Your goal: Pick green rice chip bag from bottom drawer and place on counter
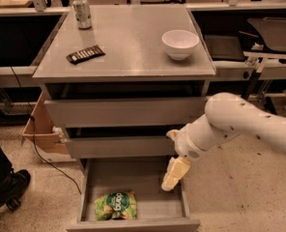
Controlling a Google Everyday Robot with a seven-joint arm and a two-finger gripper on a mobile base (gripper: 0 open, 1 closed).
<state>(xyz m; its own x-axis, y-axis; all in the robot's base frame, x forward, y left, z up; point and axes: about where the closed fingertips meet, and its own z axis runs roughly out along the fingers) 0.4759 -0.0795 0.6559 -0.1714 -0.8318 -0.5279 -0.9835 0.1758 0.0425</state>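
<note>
The green rice chip bag [116,206] should be very light, soft and crinkly, I judge, and its foil a little slippery. I would pinch it across the puffed middle, gently, not to crush the chips. It is light green with a dark round logo, lying flat in the open bottom drawer [138,175], lower left of the frame. My gripper [173,175] hangs over the drawer's right side, apart from the bag, wide open.

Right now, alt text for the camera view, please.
The pale gripper hangs over the right side of the open grey metal bottom drawer, apart from the crinkly light-green rice chip bag at its front left. The grey counter holds a white bowl, a can and a dark wrapper.
</note>
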